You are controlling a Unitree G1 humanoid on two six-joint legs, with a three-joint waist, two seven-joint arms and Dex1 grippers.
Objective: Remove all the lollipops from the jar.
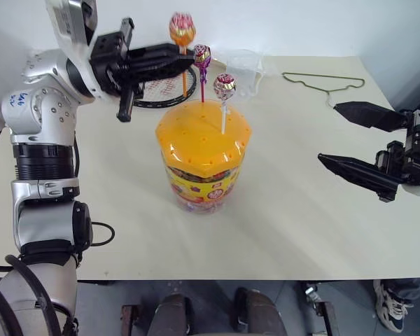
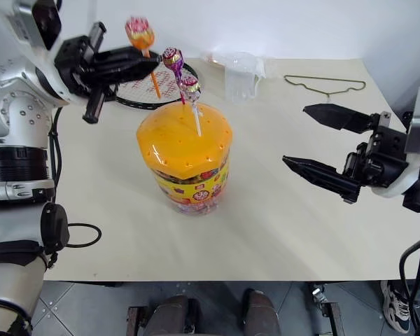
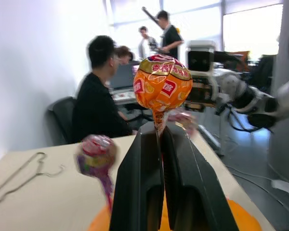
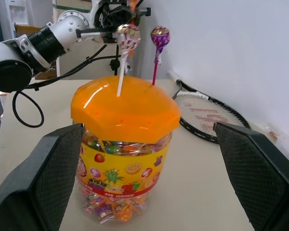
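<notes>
The jar (image 1: 203,157) stands upright near the middle of the pale bench (image 1: 301,224), a clear tub with a yellow printed label and a faceted orange lid (image 1: 203,136) dotted with small holes. Through its wall, a heap of small wrapped sweets shows in the lower part.

Two lollipops stand upright in holes in the lid: the purple lollipop (image 1: 201,54) on its magenta stick toward the far side, and the red-gold lollipop (image 1: 224,87) on its white stick just beside it.

The orange lollipop (image 1: 182,28) is clear of the lid, above the jar's far left edge. The left gripper (image 1: 185,61) is pressed together on its orange stick, just under the wrapped head.

The right gripper (image 1: 350,136) hangs over the bench well to the right of the jar, its fingers spread wide and holding nothing.

Behind the jar lie a racket (image 1: 161,91), a crumpled clear bag (image 1: 241,66) and a wire hanger (image 1: 325,82).
</notes>
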